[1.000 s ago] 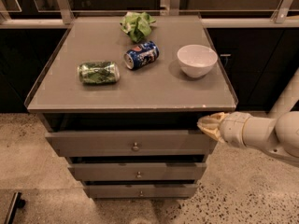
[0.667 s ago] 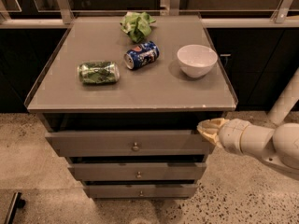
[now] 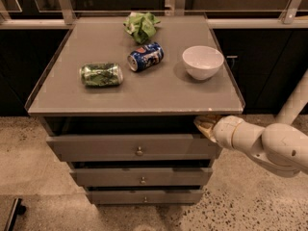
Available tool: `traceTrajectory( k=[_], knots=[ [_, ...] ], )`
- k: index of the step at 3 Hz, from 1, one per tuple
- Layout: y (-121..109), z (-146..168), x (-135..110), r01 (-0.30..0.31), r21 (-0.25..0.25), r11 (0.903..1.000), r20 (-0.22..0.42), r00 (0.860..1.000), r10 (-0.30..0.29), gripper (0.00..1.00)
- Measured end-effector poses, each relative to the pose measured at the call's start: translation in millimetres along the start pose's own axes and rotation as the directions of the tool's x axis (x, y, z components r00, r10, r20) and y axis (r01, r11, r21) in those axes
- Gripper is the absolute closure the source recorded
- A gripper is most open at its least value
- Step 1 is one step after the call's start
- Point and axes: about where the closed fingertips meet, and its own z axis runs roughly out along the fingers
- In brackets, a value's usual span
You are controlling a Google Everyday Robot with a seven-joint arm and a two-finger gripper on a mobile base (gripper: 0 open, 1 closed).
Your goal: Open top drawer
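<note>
**Gripper [image 3: 204,126] sits at the right end of the top drawer**

Your gripper is tucked just under the right front edge of the table top [image 3: 144,97]. It is right at the upper right corner of the top drawer [image 3: 96,147]. It looks like it touches that corner, but you can't be sure. It is pressed together. The fat white arm [image 3: 269,146] comes in from the right, low down, beside the drawers.

The top drawer is the big grey one right under the table top. Its small round knob [image 3: 139,151] is in the middle of the front, well away from the gripper. A dark gap runs between the drawer's top edge and the table top. The middle drawer [image 3: 106,176] and the bottom drawer [image 3: 115,196] sit below it, each one narrower.

On top lie a green can [image 3: 101,74] and a blue can [image 3: 145,57], both on their sides. A white bowl [image 3: 202,61] stands near the right edge. A crumpled green thing [image 3: 141,25] lies at the back edge.

Speckled floor [image 3: 29,177] spreads out in front of the drawers and to the left.
</note>
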Motion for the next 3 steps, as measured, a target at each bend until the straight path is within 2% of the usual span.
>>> traceTrajectory(
  k=[1, 2, 3],
  knots=[
    [1, 2, -2, 0.002, -0.003, 1.0000, 0.002, 1.000, -0.002, 1.00],
    [11, 9, 3, 0.048, -0.059, 0.9971, -0.046, 0.998, -0.051, 1.00],
    [26, 10, 17, 0.081, -0.131, 0.9880, -0.108, 0.990, -0.095, 1.00]
  ],
)
